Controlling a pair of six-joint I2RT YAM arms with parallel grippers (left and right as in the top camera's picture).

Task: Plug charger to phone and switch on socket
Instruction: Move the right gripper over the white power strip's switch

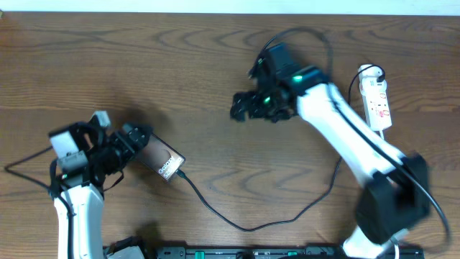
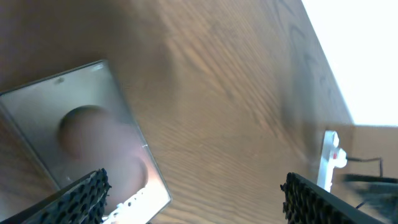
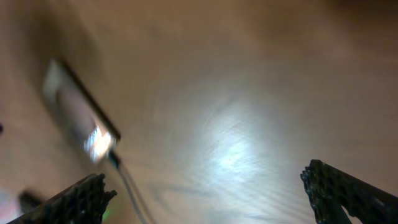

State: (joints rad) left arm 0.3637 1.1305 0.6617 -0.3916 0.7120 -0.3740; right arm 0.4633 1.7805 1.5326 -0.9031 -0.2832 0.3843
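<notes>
Right end effector [image 1: 237, 108] (fingers [image 3: 339, 193] spread), arm [image 1: 345, 129] outstretched

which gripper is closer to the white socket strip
Right. The right gripper is well apart from the socket but on its side; the left gripper is beside the phone, across the table from it.

Wood-grain table [image 1: 144, 65], semi-gloss; phone [image 2: 74, 124] glossy; socket [image 1: 376, 101] plastic.

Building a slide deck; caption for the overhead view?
Left gripper open at the phone, charger tip at its end; right gripper open mid-table, socket far right.
</notes>
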